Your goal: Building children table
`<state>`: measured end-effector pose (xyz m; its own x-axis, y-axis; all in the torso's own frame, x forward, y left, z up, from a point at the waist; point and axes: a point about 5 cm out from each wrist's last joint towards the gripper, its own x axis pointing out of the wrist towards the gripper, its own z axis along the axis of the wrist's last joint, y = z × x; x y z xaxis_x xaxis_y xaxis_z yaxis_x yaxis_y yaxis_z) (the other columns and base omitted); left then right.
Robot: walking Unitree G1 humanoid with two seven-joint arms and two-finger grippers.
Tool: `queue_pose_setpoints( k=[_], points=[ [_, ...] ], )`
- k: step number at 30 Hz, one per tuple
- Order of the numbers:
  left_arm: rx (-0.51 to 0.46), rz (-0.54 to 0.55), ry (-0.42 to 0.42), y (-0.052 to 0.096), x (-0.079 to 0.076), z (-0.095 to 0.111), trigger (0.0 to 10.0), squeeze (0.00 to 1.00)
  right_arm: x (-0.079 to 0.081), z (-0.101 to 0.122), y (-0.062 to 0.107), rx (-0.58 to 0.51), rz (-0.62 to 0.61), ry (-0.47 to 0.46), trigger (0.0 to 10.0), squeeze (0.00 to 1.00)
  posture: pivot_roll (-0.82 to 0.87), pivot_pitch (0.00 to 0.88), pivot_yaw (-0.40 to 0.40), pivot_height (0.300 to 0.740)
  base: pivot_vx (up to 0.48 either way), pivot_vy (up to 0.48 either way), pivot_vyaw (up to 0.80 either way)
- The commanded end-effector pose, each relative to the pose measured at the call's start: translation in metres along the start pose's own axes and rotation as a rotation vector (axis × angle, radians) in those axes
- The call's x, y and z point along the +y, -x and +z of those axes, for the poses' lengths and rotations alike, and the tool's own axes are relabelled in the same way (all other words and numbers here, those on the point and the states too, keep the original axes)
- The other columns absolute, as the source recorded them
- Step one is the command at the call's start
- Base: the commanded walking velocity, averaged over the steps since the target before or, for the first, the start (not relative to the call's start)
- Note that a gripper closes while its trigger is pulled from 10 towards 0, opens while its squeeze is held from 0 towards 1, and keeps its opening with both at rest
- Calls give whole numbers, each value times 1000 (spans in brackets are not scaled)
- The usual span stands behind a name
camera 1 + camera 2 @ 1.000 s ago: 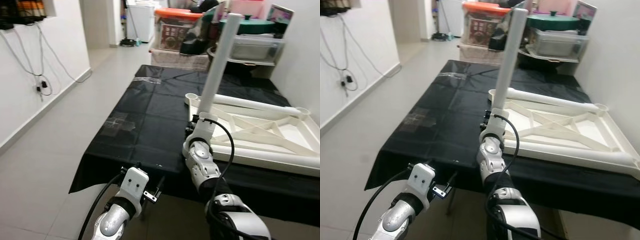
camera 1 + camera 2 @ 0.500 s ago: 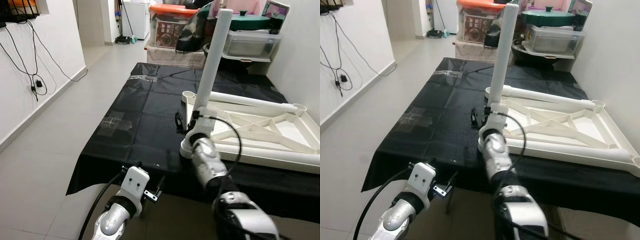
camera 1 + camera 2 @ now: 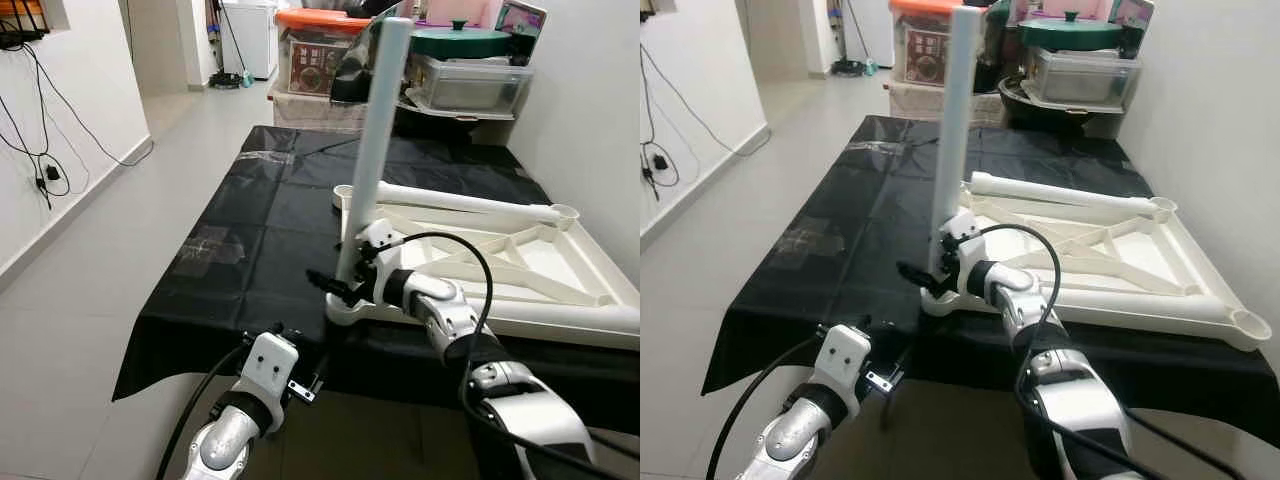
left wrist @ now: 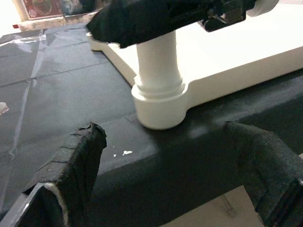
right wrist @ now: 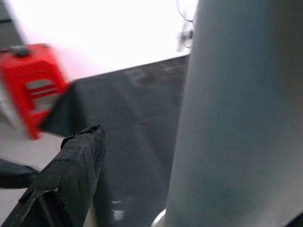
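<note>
Your right gripper (image 3: 335, 283) sits at the centre of the head-camera frame, its black fingers beside the base of the white table leg (image 3: 373, 140), which stands upright in the corner socket (image 4: 160, 111) of the upturned white tabletop frame (image 3: 520, 265). The leg rises from the gripper to the top of the frame. The frame lies flat on the black-covered counter (image 3: 260, 225), filling the centre-right of the picture, with the socket at the counter's near edge.

In the right wrist view the leg fills the right side, clear of one black finger (image 5: 71, 175) at lower left.

Your left gripper (image 3: 300, 385) hangs low at the bottom of the frame, below the counter's near edge and just left of the socket, its fingers spread wide and holding nothing. In the left wrist view its two fingers (image 4: 71, 170) stand far apart at the lower corners, with the socket and leg base between them in the upper middle.

Storage boxes (image 3: 320, 60) stand at the top of the frame beyond the counter.
</note>
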<state>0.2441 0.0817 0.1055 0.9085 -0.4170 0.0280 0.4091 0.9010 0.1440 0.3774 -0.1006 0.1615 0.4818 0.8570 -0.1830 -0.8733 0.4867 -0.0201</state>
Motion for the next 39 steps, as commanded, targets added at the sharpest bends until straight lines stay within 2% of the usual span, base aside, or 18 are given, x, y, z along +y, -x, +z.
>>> queue_pose_setpoints(
  k=[1,3,7,11,12,13,15,17,20,23,25,28,29,30,32,34,37,39],
  points=[
    [27,-10,19,2,-3,-5,10000,0,12,-3,-9,42,120,-16,10000,0,83,0,-84,740,0,0,0],
    [27,-10,19,2,-3,-5,10000,0,12,-3,-9,42,120,-16,10000,0,83,0,-84,740,0,0,0],
    [28,-11,24,3,-6,-5,10000,0,21,5,-13,56,316,-45,10000,0,95,0,-97,740,0,0,0],
    [28,-11,26,4,-6,-5,10000,0,24,5,-15,66,357,-44,10000,0,96,0,-99,740,0,0,0],
    [29,-11,27,4,-7,-5,10000,0,27,4,-18,78,370,-42,4706,0,96,0,-98,740,0,0,0],
    [31,-14,30,5,-8,-5,10000,0,29,3,-24,77,335,-44,0,0,99,0,-100,740,0,0,0],
    [31,-15,31,5,-8,-5,10000,0,29,3,-26,74,312,-40,0,0,99,0,-100,740,0,0,0],
    [32,-16,32,6,-9,-6,10000,0,24,5,-30,40,169,-36,0,0,97,0,-98,740,0,0,0],
    [33,-17,32,6,-9,-6,10000,0,17,6,-30,-2,38,-55,0,0,96,0,-100,740,0,0,0],
    [33,-17,33,6,-9,-6,10000,0,14,7,-29,-17,3,-63,0,0,95,0,-99,740,0,0,0],
    [34,-18,33,6,-9,-6,10000,0,2,7,-23,-58,-180,-116,0,0,89,0,-96,740,0,0,0],
    [34,-19,33,6,-9,-6,10000,0,-4,7,-20,-73,-258,-136,0,0,89,0,-96,740,0,0,0],
    [34,-19,32,6,-8,-7,10000,0,-29,2,1,-73,-689,-178,0,0,75,0,-83,740,0,0,0],
    [34,-19,32,6,-8,-7,10000,0,-29,2,1,-73,-689,-178,0,0,75,0,-83,740,0,0,0],
    [35,-20,32,6,-7,-7,10000,0,-44,-9,24,-71,-1061,-234,0,0,67,0,-74,740,0,0,0],
    [35,-20,32,6,-7,-7,10000,0,-44,-9,24,-71,-1061,-234,0,0,67,0,-74,740,0,0,0],
    [36,-24,30,5,-6,-7,10000,0,-39,-18,30,-99,-1242,-260,0,0,68,0,-73,740,0,0,0],
    [36,-24,30,5,-6,-7,10000,0,-39,-18,30,-99,-1242,-260,0,0,68,0,-73,740,0,0,0]
  ],
)
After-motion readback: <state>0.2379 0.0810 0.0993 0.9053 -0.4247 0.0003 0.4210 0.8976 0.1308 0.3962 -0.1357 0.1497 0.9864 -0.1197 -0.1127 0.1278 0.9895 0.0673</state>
